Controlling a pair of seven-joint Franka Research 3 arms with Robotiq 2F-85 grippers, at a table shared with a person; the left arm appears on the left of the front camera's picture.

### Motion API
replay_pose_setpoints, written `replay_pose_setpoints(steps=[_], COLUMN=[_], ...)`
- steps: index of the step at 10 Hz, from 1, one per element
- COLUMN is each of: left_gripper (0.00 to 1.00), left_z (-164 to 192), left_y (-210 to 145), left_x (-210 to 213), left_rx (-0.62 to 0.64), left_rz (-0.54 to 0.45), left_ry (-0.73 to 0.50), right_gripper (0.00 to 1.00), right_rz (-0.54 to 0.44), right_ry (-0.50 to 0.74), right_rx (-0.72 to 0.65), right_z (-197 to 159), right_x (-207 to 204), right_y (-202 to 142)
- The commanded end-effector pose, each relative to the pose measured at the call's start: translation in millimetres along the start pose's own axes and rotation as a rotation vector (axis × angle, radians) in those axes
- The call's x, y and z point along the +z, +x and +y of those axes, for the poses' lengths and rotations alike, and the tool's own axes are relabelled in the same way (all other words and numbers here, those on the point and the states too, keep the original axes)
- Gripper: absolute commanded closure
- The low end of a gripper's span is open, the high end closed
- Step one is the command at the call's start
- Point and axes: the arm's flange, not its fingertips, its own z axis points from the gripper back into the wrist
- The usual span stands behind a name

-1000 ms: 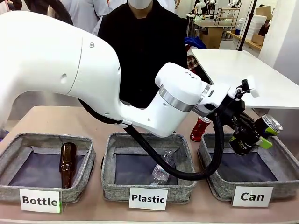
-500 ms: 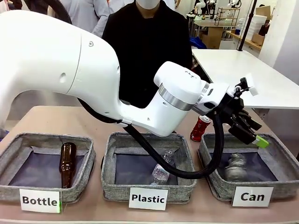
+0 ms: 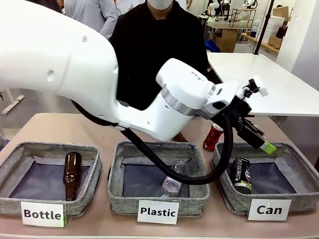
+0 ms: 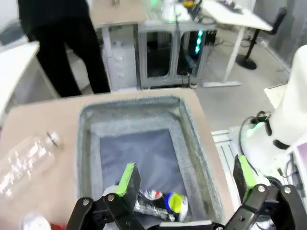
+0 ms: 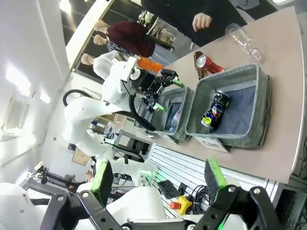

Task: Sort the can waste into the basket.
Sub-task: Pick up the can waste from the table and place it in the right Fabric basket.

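The dark navy can (image 3: 242, 175) lies on the dark floor of the grey basket (image 3: 234, 199) labelled "Can", near its left wall. My left gripper (image 3: 258, 138) hangs above that basket, open, nothing between its fingers. The left wrist view looks down past the open left gripper (image 4: 185, 172) at the can (image 4: 158, 203) inside the basket (image 4: 187, 124). The red can (image 3: 213, 137) stands tilted on the table just behind the basket's far left corner. My right gripper (image 5: 158, 177) is open, far from the table; beyond it are the basket (image 5: 259, 105), the dark can (image 5: 214, 111) and the red can (image 5: 206, 64).
The "Plastic" bin (image 3: 158, 199) holds a clear bottle (image 3: 174, 179); the "Bottle" bin (image 3: 50, 196) holds a brown bottle (image 3: 72, 174). Another clear bottle (image 4: 26, 160) lies on the table behind the bins. A person in black (image 3: 154, 50) stands at the far side.
My left gripper held the dark can over the "Can" basket, then opened. The can fell and now lies in the basket. The gripper has moved slightly sideways.
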Motion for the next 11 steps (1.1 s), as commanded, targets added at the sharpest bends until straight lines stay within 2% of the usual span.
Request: replay_pose_setpoints(steps=[1, 2, 4, 5, 6, 8, 10, 11], left_gripper=[0.00, 0.00, 0.00, 0.00, 0.00, 0.00, 0.00, 0.00], left_z=[-46.4, -67.3, -108.8, -126.3, -136.0, -140.7, -153.4, -167.5], left_y=[-14.8, -31.9, -69.7, -93.0, -124.9, -198.0, -294.9, -339.8], left_x=[69.5, 115.8, 219.9, 275.9, 346.7, 465.7, 550.9, 583.5], left_rx=[0.203, 0.208, 0.277, 0.304, 0.383, 0.568, 0.718, 0.766], left_rz=[0.082, 0.076, -0.001, -0.068, -0.170, -0.446, -0.702, -0.841], left_ry=[-0.085, -0.084, -0.104, -0.038, 0.072, 0.128, 0.155, 0.126], right_gripper=[0.00, 0.00, 0.00, 0.00, 0.00, 0.00, 0.00, 0.00], right_rz=[-0.054, -0.013, 0.083, 0.137, 0.197, 0.331, 0.441, 0.451], right_ry=[-0.019, -0.027, -0.015, -0.014, 0.011, 0.076, 0.162, 0.155], right_rx=[0.002, 0.033, 0.032, 0.024, 0.022, -0.026, -0.161, -0.232], right_z=[11.1, 15.6, 23.8, 29.2, 38.4, 46.7, 43.5, 33.1], right_x=[-32.6, -63.0, -133.5, -171.5, -213.8, -277.5, -318.5, -328.4], right_y=[5.8, 10.4, 20.7, 21.6, 18.2, 13.8, 24.1, 33.9])
